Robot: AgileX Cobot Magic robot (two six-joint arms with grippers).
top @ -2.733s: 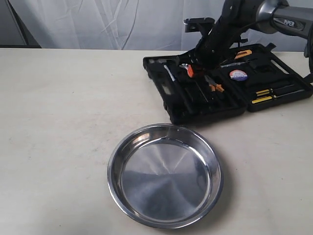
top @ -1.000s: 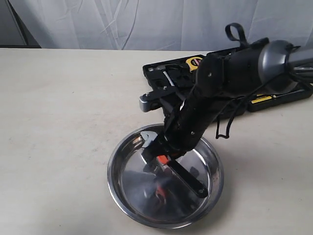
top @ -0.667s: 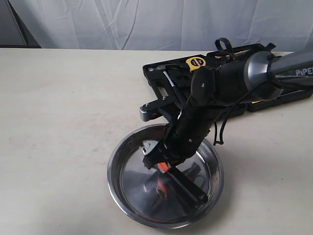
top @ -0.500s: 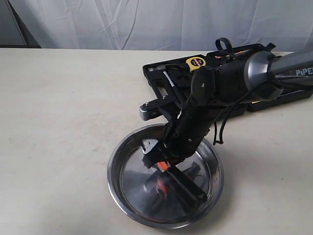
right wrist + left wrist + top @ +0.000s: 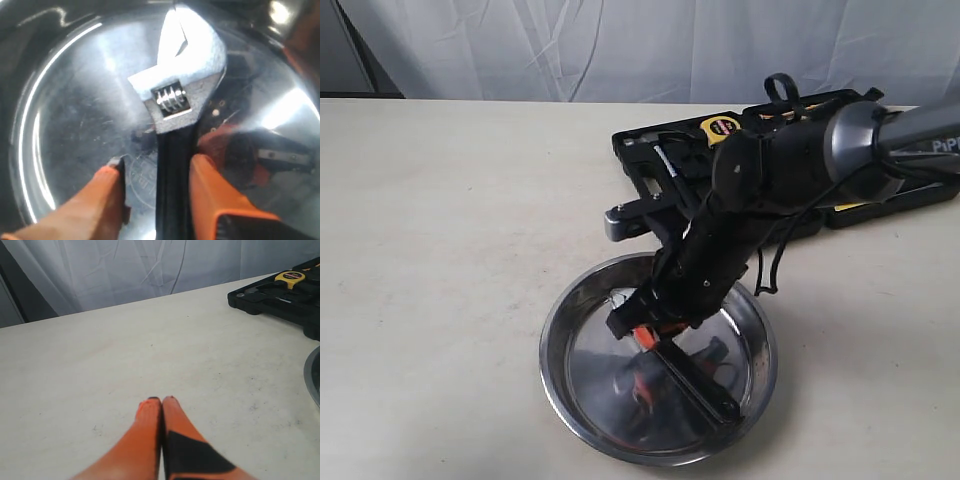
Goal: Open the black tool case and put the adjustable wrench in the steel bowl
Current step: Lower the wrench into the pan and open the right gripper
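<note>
The adjustable wrench (image 5: 182, 65) lies in the steel bowl (image 5: 552, 370), silver head and thumb screw up, black handle (image 5: 698, 388) running across the bowl's bottom. My right gripper (image 5: 157, 161) is open and straddles the handle: one orange finger (image 5: 107, 190) stands clear of it, the other is close beside it. In the exterior view the right gripper (image 5: 645, 335) is low inside the bowl. The black tool case (image 5: 650, 150) lies open behind the bowl. My left gripper (image 5: 161, 400) is shut on nothing over bare table.
A yellow tape measure (image 5: 720, 127) sits in the open case, whose right half is mostly hidden by the right arm. The case's corner (image 5: 280, 290) and the bowl's rim (image 5: 312, 380) show in the left wrist view. White curtain runs along the table's back edge.
The right arm carried the wrench from the case down into the bowl. In the last half second the wrench head dropped to the bowl's bottom and the fingers parted from the handle.
</note>
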